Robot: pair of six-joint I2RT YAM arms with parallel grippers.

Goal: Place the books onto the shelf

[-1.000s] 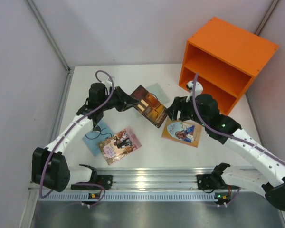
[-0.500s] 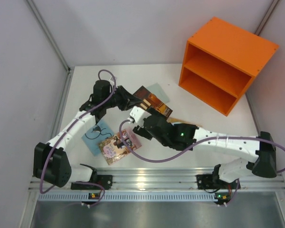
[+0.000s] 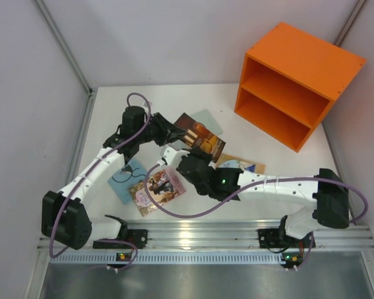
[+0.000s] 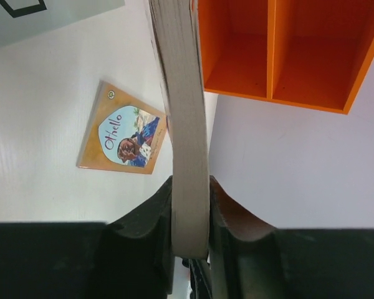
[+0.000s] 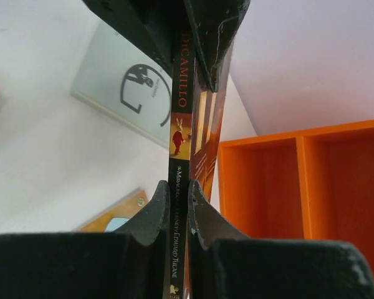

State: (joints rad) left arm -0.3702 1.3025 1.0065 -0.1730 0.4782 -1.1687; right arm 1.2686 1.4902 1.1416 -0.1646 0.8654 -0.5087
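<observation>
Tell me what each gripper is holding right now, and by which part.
Both hold the same dark brown book, which stands on edge between them. The left gripper clamps its page edge; the right gripper clamps its spine.

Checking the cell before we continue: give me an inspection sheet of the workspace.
Surface: white table, partly covered by books.
Job's things: brown book held on edge; green book, blue book, pink book, Othello book flat on table; shelf, both compartments empty.
Clutter: nothing seen.
Grippers: left gripper and right gripper both shut on brown book.
Cables: purple left cable; right cable loops across pink book.
Surroundings: grey walls, metal rail at near edge.
</observation>
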